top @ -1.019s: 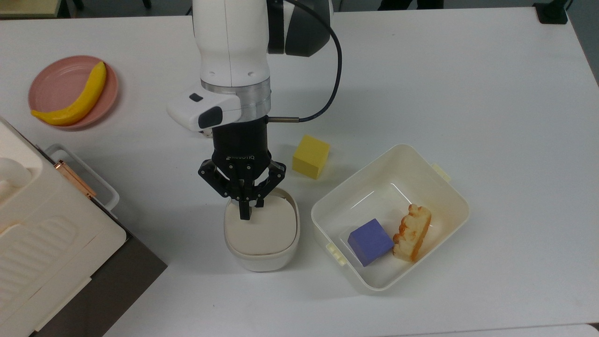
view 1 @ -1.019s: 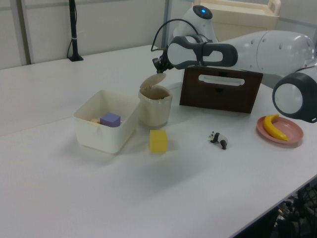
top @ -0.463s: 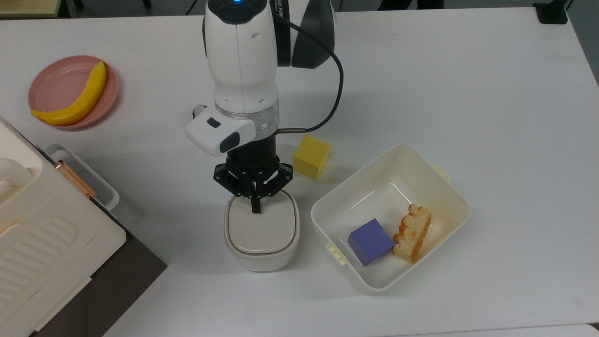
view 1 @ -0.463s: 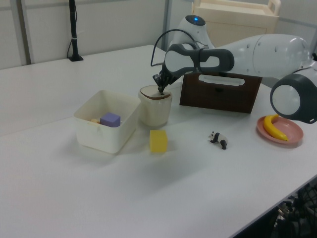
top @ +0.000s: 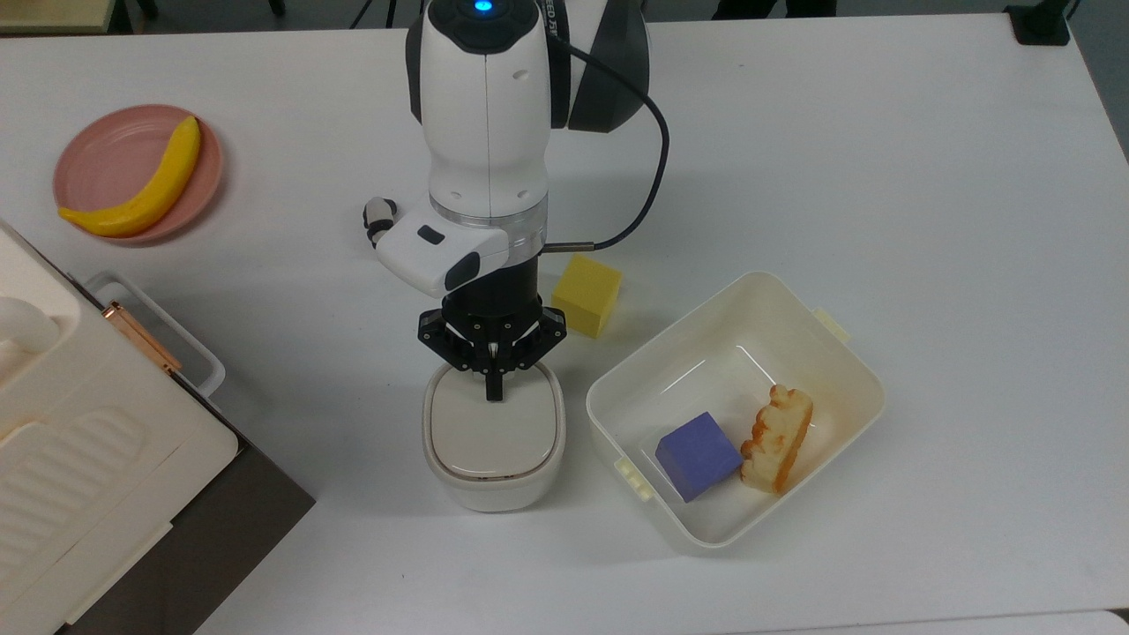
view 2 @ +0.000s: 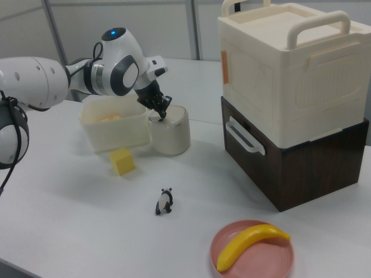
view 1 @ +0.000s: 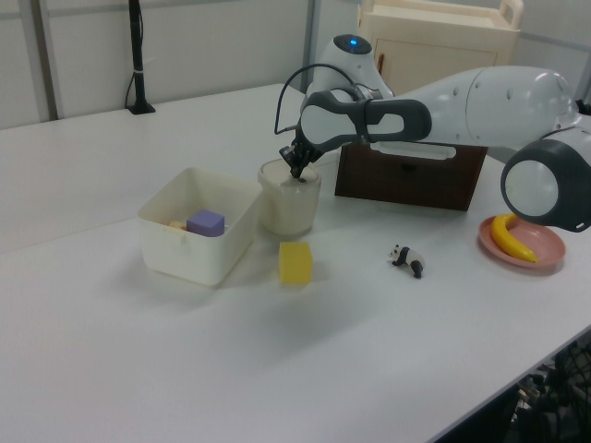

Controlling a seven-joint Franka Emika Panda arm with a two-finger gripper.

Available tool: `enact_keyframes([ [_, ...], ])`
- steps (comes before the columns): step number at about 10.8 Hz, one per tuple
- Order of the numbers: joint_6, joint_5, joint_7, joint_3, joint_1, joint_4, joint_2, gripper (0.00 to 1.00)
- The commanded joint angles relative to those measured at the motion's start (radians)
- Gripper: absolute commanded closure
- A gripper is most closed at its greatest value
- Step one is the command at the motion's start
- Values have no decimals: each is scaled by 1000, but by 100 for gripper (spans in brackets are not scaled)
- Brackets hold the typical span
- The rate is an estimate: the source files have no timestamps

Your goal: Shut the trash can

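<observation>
**Lid's down — the trash can looks shut**

The gripper (top: 494,388) has its fingers pinched together, holding nothing, tips pressing on the back edge of the lid (top: 492,432). A second ago that lid was still tilted up with the brown inside showing; half a second ago it was nearly flat; now it lies level in the rim of the trash can (top: 494,481), and the arm has shifted a little toward the top view's right as it followed the lid down. In the left view the gripper (view 1: 297,169) sits right on top of the can (view 1: 288,208). The can stands mid-bench (top: 882,159), just beside the cream tub (top: 847,353) with the purple block (top: 697,456), the yellow cube (top: 586,295) in front. I'd call the job essentially done; only lifting clear remains.
</observation>
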Motion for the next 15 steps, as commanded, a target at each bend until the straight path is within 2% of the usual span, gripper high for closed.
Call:
enact_keyframes([
  [1, -77, 41, -6, -8, 5, -86, -122, 98],
  [3, -259, 83, -9, -8, 0, -137, -249, 77],
  [4, -343, 89, -9, -8, -1, -181, -324, 62],
  [7, -598, 87, -3, 4, -3, -266, -493, 0],
  [9, -671, 80, -12, 34, -26, -301, -558, 0],
  [15, -668, 72, -15, 35, -40, -312, -570, 0],
])
